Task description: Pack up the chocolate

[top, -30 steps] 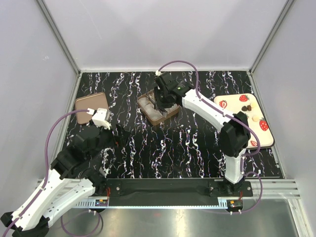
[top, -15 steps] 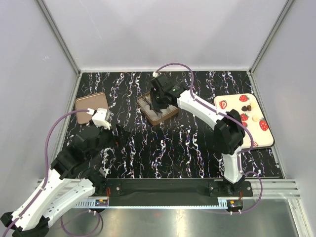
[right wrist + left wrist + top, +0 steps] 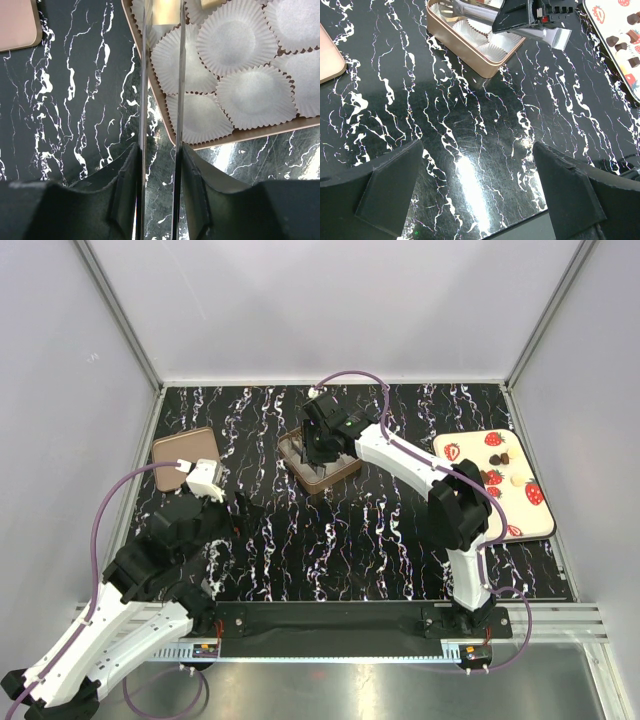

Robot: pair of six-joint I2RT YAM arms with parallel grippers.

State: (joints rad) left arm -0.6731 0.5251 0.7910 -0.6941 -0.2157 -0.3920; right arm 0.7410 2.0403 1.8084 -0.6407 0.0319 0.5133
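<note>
Top: my right gripper (image 3: 318, 448) hangs over gold-brown rect. tin (image 3: 322, 486); dark choc pieces (image 3: 503, 458) sit on cream strawberry-print tray (image 3: 538, 522), well apart. L wrist: left gripper (image 3: 477, 150) wide apart, idle. R wrist: clamped on slim steel tongs (image 3: 145, 75), prob. for reaching white pleated paper cups (image 3: 237, 37).

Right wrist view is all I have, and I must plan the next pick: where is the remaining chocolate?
Observer: On the strawberry-printed tray at the table's right edge. Several chocolate pieces sit on it, away from the box.
Operator: Is the other arm anywhere near that tray?
Observer: No. The left gripper hangs open over the tabletop on the near left, short of the box and touching nothing.
</note>
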